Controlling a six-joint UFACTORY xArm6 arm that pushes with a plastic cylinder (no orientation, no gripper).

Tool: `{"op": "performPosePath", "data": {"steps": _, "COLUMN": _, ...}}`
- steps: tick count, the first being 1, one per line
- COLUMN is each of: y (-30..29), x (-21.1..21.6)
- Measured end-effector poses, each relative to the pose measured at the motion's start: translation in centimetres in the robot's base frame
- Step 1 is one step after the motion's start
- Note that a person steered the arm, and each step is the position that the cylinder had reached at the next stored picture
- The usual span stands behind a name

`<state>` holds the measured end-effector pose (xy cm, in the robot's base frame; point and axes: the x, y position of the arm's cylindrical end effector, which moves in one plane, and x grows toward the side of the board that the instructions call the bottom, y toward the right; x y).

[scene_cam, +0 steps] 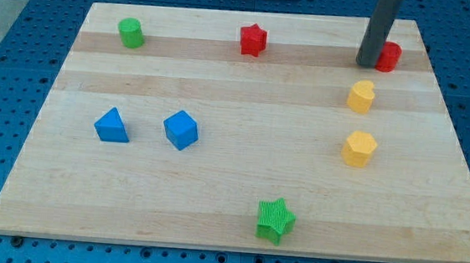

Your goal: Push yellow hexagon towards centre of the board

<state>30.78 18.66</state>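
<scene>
The yellow hexagon (359, 148) lies on the wooden board (239, 182) at the view's right, about mid-height. A second yellow block (360, 97), rounded like a heart, lies just above it. My tip (368, 63) rests on the board near the top right, touching or nearly touching the left side of a red block (389, 56). The tip is above both yellow blocks, well apart from the hexagon.
A red star (253, 40) sits at top centre and a green cylinder (130, 32) at top left. A blue triangle (112, 126) and a blue cube (180, 130) lie at the left. A green star (275, 219) lies near the bottom edge.
</scene>
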Motion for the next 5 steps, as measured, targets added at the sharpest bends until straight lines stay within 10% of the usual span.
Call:
{"op": "performPosePath", "data": {"steps": 4, "y": -10.8, "x": 3.7}}
{"op": "performPosePath", "data": {"steps": 5, "y": -11.2, "x": 12.1}}
